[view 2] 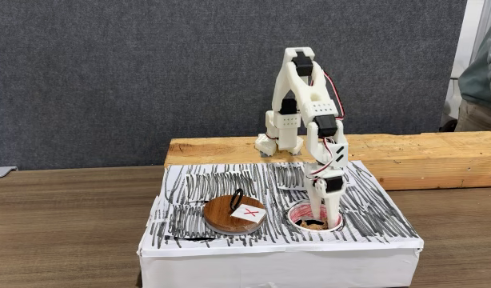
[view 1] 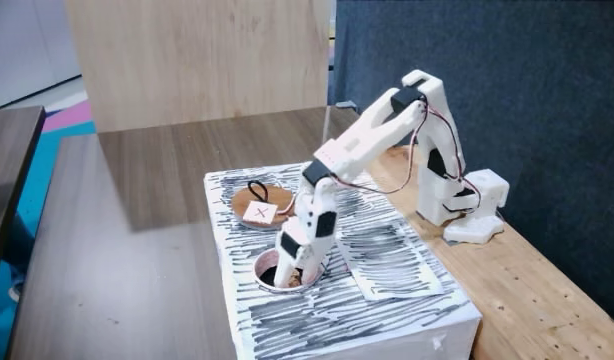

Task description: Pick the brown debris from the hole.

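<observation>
In both fixed views my claw (view 2: 324,219) reaches down into the hole (view 2: 297,214), its tips below the pale rim. A bit of brown debris (view 2: 313,226) lies on the bottom of the hole, between my claw tips and right up against them in the view from the front; whether I touch it I cannot tell. My claw stands partly open.

Left of the hole, on the same striped box (view 2: 373,206), rests a wooden disc (view 2: 221,216) carrying a card with a red X (view 2: 249,213). To the right, my arm (view 1: 372,130) rises from its base (view 1: 474,215) on the wooden tabletop (view 1: 547,270), folds at the elbow, and slopes down with the wrist pointing almost straight into the opening.
</observation>
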Available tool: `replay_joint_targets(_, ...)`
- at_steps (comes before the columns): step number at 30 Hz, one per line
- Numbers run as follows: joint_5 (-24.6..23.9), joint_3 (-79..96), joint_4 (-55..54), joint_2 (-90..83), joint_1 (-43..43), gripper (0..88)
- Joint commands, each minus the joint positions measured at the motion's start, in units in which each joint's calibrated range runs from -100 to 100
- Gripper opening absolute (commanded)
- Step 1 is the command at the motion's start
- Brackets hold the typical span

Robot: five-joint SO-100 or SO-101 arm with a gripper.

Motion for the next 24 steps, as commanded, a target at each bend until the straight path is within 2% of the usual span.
replay_joint_targets(1, 0.3, -1.2, 0.2, 2.0, -0.9, 20.2)
replay_joint_targets(5, 0.3, -1.2, 0.2, 6.3, 0.2, 20.2)
replay_joint_targets(14, 0.3, -4.6, 0.1, 12.2, 8.7, 19.7)
replay_joint_targets(17, 0.3, -4.9, 0.1, 12.0, 9.2, 14.3)
replay_joint_targets(20, -0.3, -4.9, 0.1, 12.2, 9.1, 1.3)
replay_joint_targets(24, -0.3, -4.9, 0.1, 12.3, 8.7, 1.6)
